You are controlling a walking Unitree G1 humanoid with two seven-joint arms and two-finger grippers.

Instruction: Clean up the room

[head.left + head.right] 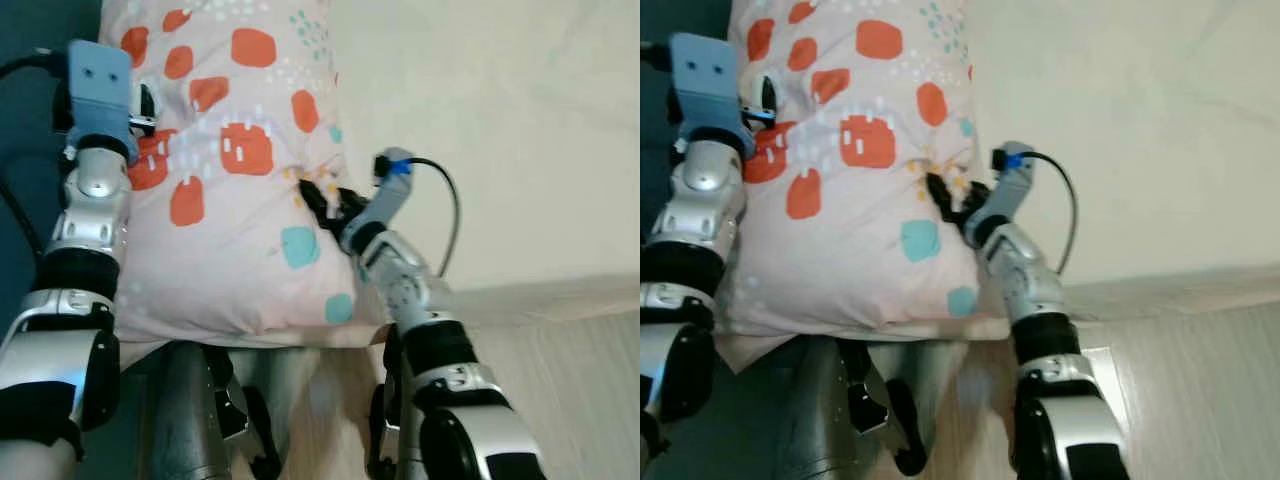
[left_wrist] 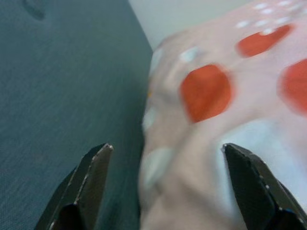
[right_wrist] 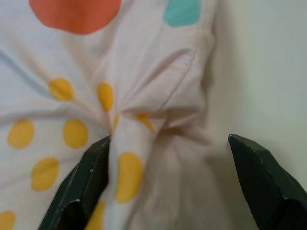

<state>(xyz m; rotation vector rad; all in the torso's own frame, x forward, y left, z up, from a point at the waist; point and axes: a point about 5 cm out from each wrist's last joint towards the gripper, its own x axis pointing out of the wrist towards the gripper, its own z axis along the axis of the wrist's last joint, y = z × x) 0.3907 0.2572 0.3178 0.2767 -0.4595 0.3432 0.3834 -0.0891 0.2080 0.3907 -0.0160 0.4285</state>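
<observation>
Pillow (image 1: 235, 180), pink with orange patches: it lies on the cream bed between both arms. Left gripper (image 2: 165, 187) spread astride one edge; right gripper (image 3: 170, 179) parted against bunched fabric. Soft, light, floppy; best grasped at gathered cloth.

The floor (image 1: 570, 390) is pale, wood-look boarding with the grain running across, seen low on the robot's right, where it meets the side of a cream-covered bed. On it stand the robot's own grey legs (image 1: 195, 420), in shadow under the spotted pillow (image 1: 240, 220). The pillow lies on the bed, between the left gripper (image 2: 165, 148) at its left edge and the right gripper (image 3: 168, 139) at its right edge, both with fingers spread
</observation>
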